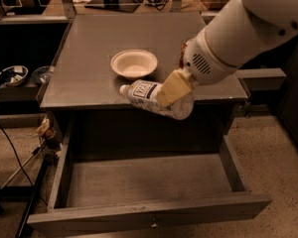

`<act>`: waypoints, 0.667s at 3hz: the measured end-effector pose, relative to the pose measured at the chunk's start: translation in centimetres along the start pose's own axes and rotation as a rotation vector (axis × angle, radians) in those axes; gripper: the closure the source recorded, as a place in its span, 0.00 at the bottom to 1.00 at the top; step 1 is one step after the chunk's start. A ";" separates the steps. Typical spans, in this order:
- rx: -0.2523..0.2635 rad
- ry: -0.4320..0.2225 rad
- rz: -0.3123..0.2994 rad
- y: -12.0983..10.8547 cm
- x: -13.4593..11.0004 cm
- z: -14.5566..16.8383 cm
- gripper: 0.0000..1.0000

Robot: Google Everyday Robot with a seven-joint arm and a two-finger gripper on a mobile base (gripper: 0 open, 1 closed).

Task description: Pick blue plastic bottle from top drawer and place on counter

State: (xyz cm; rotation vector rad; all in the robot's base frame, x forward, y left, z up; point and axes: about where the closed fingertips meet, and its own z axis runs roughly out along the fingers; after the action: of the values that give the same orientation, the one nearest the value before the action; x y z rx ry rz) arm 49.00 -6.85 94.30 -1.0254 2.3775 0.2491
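Note:
The blue plastic bottle (pixel 151 95) is a clear bottle with a white cap and a white label. It lies sideways in the air, cap to the left, over the front edge of the counter (pixel 89 68). My gripper (pixel 171 90) is shut on the bottle's middle, with a cream finger (pixel 173 87) across its front. The white arm comes in from the upper right. The top drawer (pixel 149 182) stands pulled open below, its grey floor bare, a small knob on its front panel.
A white bowl (pixel 134 63) sits on the counter just behind the bottle. A red-orange soda can (pixel 181 58) is mostly hidden behind the arm. Cables and a stand leg (pixel 25 182) lie on the floor at the left.

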 end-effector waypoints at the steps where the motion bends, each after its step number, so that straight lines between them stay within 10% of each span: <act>1: -0.040 -0.024 -0.047 1.0 -3.0 0.6 1.00; 2: -0.041 -0.027 -0.050 1.1 -3.2 0.5 1.00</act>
State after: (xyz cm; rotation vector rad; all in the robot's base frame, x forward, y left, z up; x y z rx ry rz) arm 50.30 -3.91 95.55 -1.0916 2.3286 0.2924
